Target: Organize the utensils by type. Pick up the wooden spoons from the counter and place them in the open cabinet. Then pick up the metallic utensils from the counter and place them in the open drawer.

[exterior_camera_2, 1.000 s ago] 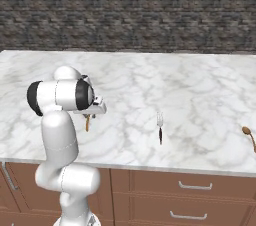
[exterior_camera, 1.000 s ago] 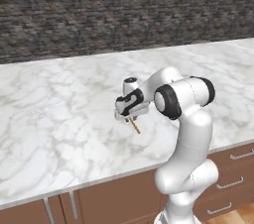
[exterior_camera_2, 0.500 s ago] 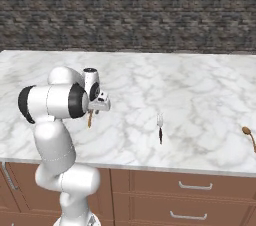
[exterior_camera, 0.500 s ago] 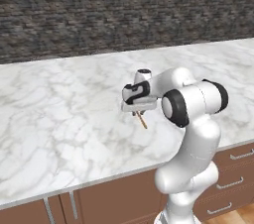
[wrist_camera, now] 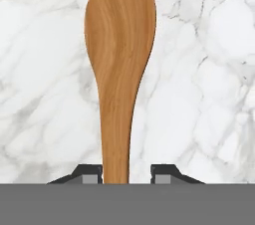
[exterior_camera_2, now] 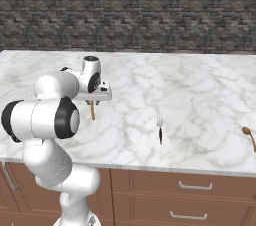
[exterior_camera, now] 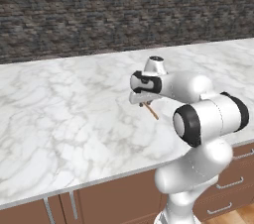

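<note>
Wooden spoon (wrist_camera: 118, 64) between the tool's tips

The tool (wrist_camera: 126, 173) grips its handle, jaws closed on it, bowl pointing away over the marble surface (wrist_camera: 199, 94).

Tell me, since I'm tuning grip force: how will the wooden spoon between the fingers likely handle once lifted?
The wooden spoon looks solid, so probably stiff and light. Its broad bowl extends well beyond the hand, which sits at the narrow handle, so it may pivot or droop. One finger seems apart from the handle, so the hold looks uncertain.
</note>
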Controlling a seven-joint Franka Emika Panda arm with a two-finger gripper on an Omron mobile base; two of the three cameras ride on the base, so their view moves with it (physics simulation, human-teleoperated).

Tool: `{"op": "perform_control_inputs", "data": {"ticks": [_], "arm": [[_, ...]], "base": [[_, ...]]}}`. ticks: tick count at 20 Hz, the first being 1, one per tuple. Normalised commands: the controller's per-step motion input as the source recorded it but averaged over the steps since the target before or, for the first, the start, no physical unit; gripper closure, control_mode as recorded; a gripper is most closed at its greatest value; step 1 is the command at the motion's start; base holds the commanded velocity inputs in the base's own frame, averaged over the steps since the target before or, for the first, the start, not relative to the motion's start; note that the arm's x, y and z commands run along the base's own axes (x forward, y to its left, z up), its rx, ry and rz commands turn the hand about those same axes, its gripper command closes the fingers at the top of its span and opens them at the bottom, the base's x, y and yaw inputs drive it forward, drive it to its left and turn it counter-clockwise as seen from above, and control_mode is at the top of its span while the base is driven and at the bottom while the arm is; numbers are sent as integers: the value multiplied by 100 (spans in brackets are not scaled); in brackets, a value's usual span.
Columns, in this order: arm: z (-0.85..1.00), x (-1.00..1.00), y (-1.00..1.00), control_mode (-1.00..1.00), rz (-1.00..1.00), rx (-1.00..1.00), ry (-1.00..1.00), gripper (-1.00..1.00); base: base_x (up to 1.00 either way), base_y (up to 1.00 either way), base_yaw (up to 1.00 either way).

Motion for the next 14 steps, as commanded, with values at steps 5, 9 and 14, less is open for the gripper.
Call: {"op": "perform_control_inputs", "data": {"ticks": [5, 9, 14], "arm": [[61, -36, -19, -100, 38, -3, -37, 100], [55, -46, -30, -100, 36, -11, -35, 100], [51, -49, -29, -100, 32, -16, -24, 100]], "base": [[0, 0, 0], [0, 0, 0], [0, 0, 0]]}}
